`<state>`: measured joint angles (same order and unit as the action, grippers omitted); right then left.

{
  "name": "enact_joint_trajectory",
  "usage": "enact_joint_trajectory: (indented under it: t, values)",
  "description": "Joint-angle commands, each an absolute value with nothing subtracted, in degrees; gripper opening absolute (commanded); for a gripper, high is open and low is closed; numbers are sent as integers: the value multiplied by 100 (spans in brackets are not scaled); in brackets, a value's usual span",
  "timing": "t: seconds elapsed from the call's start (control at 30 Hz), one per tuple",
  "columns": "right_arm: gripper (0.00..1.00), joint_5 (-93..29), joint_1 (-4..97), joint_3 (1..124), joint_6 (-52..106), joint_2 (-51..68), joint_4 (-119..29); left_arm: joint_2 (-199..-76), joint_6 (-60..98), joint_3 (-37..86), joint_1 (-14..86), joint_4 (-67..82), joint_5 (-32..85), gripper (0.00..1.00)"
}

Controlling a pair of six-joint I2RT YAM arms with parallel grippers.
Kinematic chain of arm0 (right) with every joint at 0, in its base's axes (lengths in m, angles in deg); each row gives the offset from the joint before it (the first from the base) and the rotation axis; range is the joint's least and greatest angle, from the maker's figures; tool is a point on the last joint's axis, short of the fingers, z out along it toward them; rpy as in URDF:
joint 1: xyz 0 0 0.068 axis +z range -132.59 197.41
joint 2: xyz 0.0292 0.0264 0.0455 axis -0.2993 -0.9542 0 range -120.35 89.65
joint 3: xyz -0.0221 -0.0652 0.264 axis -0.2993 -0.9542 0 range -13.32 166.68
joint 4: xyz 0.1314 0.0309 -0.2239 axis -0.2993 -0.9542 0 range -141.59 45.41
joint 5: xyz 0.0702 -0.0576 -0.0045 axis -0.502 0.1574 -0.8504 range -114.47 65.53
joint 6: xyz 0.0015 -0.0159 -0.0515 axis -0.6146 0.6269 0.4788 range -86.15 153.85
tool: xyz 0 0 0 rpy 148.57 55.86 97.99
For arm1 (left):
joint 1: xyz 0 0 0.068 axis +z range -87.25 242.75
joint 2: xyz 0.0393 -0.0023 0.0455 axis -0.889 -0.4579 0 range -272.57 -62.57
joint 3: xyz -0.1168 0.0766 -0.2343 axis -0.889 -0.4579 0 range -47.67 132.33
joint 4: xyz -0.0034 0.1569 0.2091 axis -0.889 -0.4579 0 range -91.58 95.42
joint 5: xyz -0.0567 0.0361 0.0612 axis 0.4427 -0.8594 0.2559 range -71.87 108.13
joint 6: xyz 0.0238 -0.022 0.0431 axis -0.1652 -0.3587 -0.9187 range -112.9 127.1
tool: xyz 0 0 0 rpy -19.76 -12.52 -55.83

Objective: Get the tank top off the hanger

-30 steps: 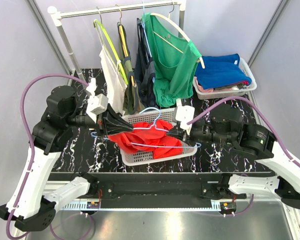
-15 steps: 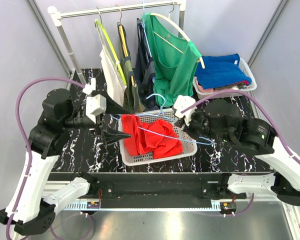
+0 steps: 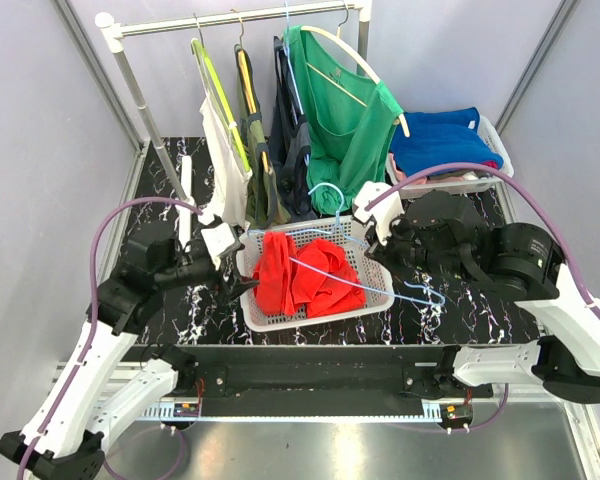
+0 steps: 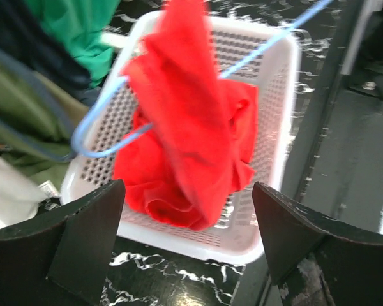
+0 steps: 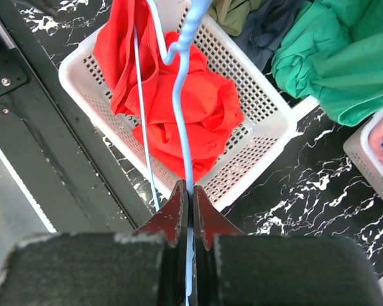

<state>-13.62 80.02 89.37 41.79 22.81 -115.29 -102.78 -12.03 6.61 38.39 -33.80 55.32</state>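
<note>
back from the basket has come the left gripper (image 3: 242,286), which a second ago was pinched on the red cloth at the basket's left rim. now it hangs just off the basket's near left corner with its jaws wide apart and nothing between them. from the left wrist view the two dark fingers (image 4: 83,236) frame the basket from outside, the left gripper (image 4: 186,191) clear of the cloth.

the right gripper (image 3: 376,260) has shifted toward the basket's right rim, its jaws closed tight on the light blue wire hanger (image 3: 400,292). the right wrist view shows the right gripper (image 5: 190,188) pinching the thin blue wire of the hanger (image 5: 185,127).

the hanger now slants across the white mesh basket (image 3: 310,318), hook up by the far rim and its low end out past the basket's near right corner, over the black marble table (image 3: 460,325).

the red tank top (image 3: 305,275) lies mostly heaped inside the basket, near the middle of the table. one fold of it rises at the left and drapes over the hanger's wire, seen as the tank top (image 4: 185,127) and the tank top (image 5: 201,111).

behind the basket, along the table's far edge, a clothes rail (image 3: 230,18) carries hung garments, among them a green top (image 3: 345,125). a second white basket (image 3: 492,178) of folded clothes sits at the far right corner.
</note>
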Motion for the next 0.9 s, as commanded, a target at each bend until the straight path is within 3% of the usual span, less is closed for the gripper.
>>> enact_joint_trajectory:
  t: [0.0,0.37,0.6,0.7,0.8,0.83,0.87]
  values:
    - [0,-1568,8017,9110,3982,2400,-11500,-10221,-873,463,3744,-2351,4889,85]
    - [0,-1665,8017,9057,4044,2347,-11376,-10731,-107,374,3603,-1682,5591,85]
    - [0,-1665,8017,9215,4149,2251,-11324,-10757,112,111,3532,-1568,5759,79]
    - [0,-1691,8025,9250,4149,2216,-11280,-10740,174,84,3506,-1445,5706,69]
    - [0,-1779,8017,9171,4149,2207,-11157,-10775,279,102,3515,-1225,5601,45]
    - [0,-1788,8017,9154,4149,2207,-11122,-10792,288,119,3515,-1138,5496,29]
    - [0,-1806,8017,9127,4140,2207,-11113,-10792,288,180,3515,-1119,5461,23]
